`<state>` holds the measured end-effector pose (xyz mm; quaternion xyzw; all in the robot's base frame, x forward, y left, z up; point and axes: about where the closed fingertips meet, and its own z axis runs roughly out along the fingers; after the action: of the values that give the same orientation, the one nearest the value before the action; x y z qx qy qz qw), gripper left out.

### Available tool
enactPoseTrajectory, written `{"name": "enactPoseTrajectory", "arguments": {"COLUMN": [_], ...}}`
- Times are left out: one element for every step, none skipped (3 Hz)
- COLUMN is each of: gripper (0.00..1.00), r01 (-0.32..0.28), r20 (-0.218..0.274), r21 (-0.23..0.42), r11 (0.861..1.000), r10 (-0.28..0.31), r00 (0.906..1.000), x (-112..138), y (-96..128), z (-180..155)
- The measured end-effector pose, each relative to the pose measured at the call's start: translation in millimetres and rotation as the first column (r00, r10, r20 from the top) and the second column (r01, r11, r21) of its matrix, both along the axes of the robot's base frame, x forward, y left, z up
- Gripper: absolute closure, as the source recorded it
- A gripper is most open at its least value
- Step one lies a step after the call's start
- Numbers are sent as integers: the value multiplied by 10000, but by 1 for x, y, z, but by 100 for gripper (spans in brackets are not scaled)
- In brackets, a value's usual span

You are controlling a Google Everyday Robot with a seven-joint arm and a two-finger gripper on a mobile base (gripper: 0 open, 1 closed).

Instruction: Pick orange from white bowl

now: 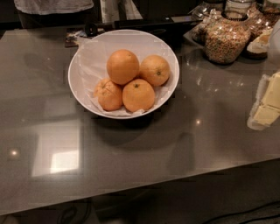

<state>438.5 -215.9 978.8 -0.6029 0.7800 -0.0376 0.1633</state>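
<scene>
The white bowl (85, 57) stands on the grey table, left of centre and toward the back, lined with crinkled white paper. It holds several oranges. The orange (123, 66), the largest, roundest and smoothest, lies on top at the back left. Two smaller oranges with dark stem dots lie at the right (154, 70) and the front (138, 95). A creased orange (108, 94) lies at the front left. My gripper (267, 103), pale cream, is at the right edge of the view, well to the right of the bowl and apart from it.
A glass jar of colourful cereal (226, 40) and other jars stand at the back right. A dark flat object (148, 22) lies behind the bowl. A person (52, 5) stands at the far side. The table's front edge (131, 190) runs across the bottom, with cables on the floor below.
</scene>
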Motion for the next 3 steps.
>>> {"name": "enactPoseTrajectory", "arguments": {"gripper": [0,0,0], "r01": [-6,-304,-794], "r20": [16,-241,-476], "r21": [3,-122,-249], "r11": [10000,9995,9965], "r10": [6,301,781], "r00": [10000,9993,9958], "x": [0,8,19], "y": [1,14,33], "z": [1,5,7]}}
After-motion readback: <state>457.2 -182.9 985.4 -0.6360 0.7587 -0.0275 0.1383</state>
